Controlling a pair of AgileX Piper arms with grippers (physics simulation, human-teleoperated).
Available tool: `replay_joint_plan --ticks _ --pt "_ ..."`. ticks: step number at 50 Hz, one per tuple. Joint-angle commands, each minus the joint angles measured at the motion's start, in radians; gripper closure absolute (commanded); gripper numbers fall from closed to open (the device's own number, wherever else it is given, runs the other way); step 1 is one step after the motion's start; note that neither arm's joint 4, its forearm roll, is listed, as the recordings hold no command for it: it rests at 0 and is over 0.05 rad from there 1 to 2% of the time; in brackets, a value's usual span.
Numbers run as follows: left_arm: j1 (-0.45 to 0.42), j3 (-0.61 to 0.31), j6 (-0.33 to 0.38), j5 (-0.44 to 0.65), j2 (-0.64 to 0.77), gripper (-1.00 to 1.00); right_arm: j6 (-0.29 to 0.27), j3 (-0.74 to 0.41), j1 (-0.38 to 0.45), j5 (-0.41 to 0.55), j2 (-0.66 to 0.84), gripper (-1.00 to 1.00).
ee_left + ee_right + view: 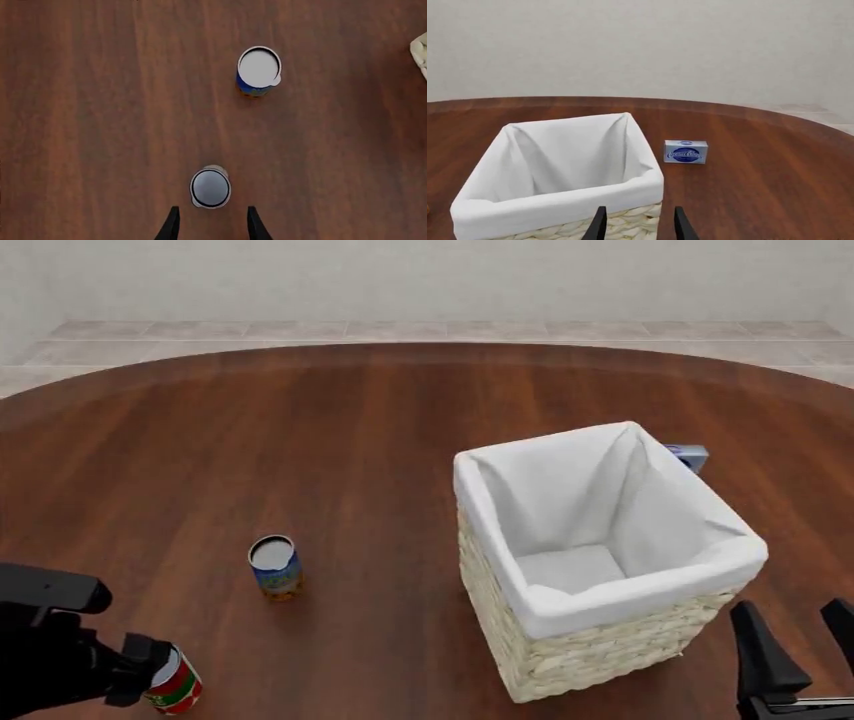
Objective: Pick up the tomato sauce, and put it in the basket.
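Observation:
The tomato sauce is a small can with a red, green and white label, standing at the table's near left. In the left wrist view I see its silvery top from above. My left gripper is open above it, and the can lies just ahead of the gap between the fingertips. In the front view the left arm partly hides the can. The basket, pale wicker with a white liner, stands at the centre right and holds nothing. My right gripper is open and empty beside the basket's near right corner.
A blue-and-orange labelled can stands upright between the tomato sauce and the basket; it also shows in the left wrist view. A small blue-and-white box lies behind the basket. The round wooden table stretches far back.

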Motion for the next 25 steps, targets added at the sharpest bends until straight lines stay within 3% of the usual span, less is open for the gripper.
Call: replay_joint_plan --ticks 1,25 --pt "0.013 0.012 0.031 -0.041 0.031 -1.00 0.001 0.000 0.001 0.000 0.000 -1.00" --pt "-0.006 0.088 0.013 -0.177 0.098 -1.00 0.003 -0.001 0.000 0.001 -0.001 -1.00"
